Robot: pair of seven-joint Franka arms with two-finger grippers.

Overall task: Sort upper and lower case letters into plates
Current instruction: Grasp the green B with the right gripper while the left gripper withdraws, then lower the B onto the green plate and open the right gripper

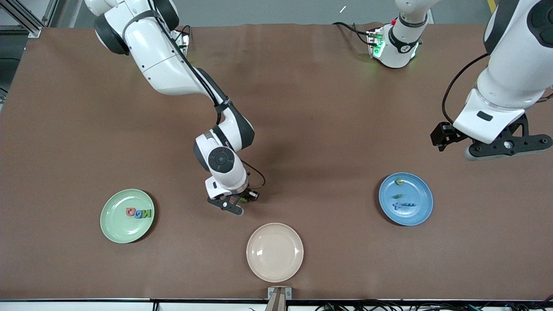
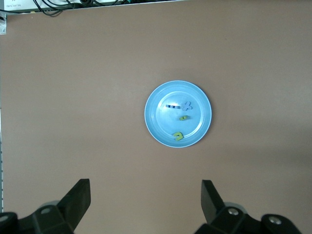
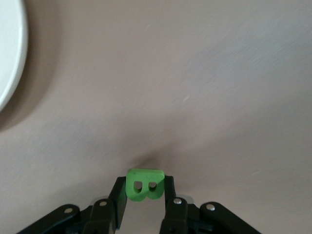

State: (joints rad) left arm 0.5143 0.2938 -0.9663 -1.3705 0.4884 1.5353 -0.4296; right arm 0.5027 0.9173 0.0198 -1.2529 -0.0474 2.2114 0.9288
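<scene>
Letter B (image 3: 145, 184), green, pinched flat-sided between the right gripper's (image 1: 242, 203) fingers, low over bare table just beside the cream plate (image 1: 274, 252), toward the robots. Looks light, stiff, tiny, so flat faces suit the grip. Left gripper (image 2: 146, 204) moves, spread wide, high up near the blue plate (image 2: 178, 114)

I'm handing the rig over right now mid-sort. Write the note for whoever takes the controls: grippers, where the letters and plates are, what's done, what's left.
Right gripper: shut on the green B, over bare table beside the beige plate.
Left gripper: open, empty, moving high above the table near the blue plate.
Green plate, toward the right arm's end: three letters lying in a row.
Blue plate: four small letters inside.
Beige plate: nothing in it.
Done: seven letters are on plates.
Left: carry the B to the green plate, probably with the capitals there, and release it. No loose letters show on the table.
</scene>
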